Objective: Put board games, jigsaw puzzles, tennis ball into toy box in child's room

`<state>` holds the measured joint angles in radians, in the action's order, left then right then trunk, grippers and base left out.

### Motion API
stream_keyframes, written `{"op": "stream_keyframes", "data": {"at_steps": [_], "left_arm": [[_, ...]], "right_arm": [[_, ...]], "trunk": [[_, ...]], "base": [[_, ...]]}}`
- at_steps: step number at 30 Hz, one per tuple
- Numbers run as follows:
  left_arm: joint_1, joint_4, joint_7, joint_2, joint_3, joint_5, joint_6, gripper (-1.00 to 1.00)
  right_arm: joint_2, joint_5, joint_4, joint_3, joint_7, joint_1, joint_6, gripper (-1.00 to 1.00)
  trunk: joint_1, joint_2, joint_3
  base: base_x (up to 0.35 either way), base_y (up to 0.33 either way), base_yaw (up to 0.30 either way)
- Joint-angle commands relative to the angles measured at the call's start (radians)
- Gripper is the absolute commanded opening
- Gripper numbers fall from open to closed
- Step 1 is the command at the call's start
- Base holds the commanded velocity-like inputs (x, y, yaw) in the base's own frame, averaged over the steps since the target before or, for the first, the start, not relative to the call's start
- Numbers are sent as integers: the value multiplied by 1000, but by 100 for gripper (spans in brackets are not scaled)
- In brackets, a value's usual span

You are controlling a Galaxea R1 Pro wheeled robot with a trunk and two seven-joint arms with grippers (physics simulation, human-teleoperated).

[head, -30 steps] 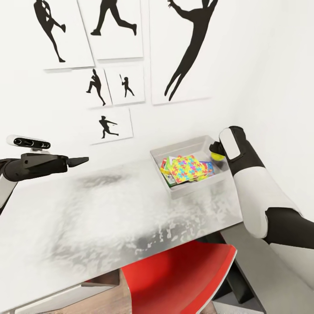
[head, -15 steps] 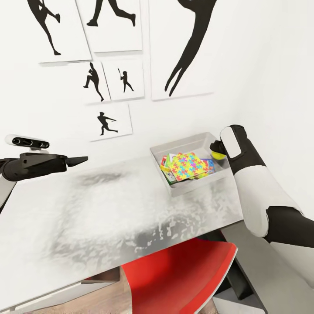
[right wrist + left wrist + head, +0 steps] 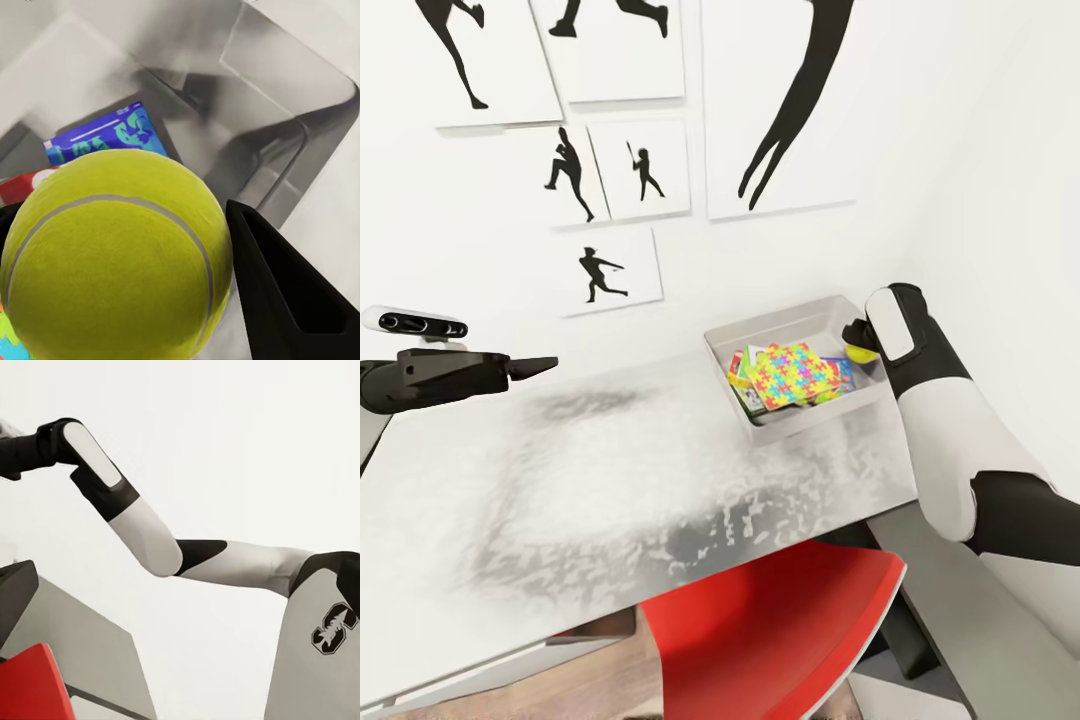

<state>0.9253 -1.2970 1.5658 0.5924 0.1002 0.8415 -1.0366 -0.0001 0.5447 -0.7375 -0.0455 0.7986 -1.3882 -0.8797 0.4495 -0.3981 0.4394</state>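
The right gripper (image 3: 857,345) hangs over the right rim of the toy box (image 3: 775,325), pinching the tennis ball (image 3: 859,353) between its fingers; in the right wrist view the ball (image 3: 116,259) sits large and close, pressed against a dark finger (image 3: 289,289), with the grey inside of the box (image 3: 247,90) below it. The ball is above the box's interior, apart from the toys beneath. The box stands on the table (image 3: 610,480) near its far right corner, close to the wall. Inside it a jigsaw puzzle (image 3: 792,374) lies tilted on top of the pile, with a green board game (image 3: 748,390) poking out at its left and a blue board game (image 3: 842,374) at its right; that blue box (image 3: 105,139) leans tilted among the toys in the right wrist view. A second puzzle may lie under the top one, but the pile hides it. The left gripper (image 3: 532,366) hovers well apart, above the table's left end, holding nothing, its fingers spread wide open. A red chair (image 3: 770,630) is tucked under the table's near edge. Black sports pictures (image 3: 610,265) hang on the white wall behind.
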Motion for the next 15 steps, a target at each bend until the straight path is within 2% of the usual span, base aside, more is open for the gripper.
{"op": "stream_keyframes", "data": {"at_steps": [1, 5, 15], "left_arm": [[1, 0, 5, 1, 2, 1, -11, 100], [1, -1, 5, 1, 3, 1, -11, 100], [1, -1, 5, 1, 3, 1, -10, 100]], "right_arm": [[0, 13, -1, 0, 13, -3, 1, -100], [-2, 13, -2, 1, 13, -31, 1, -100], [-4, 14, -2, 1, 17, -42, 1, -100]], "trunk": [[1, -2, 3], [1, -2, 10], [1, -2, 26]], "base": [[0, 0, 0], [0, 0, 0], [0, 0, 0]]}}
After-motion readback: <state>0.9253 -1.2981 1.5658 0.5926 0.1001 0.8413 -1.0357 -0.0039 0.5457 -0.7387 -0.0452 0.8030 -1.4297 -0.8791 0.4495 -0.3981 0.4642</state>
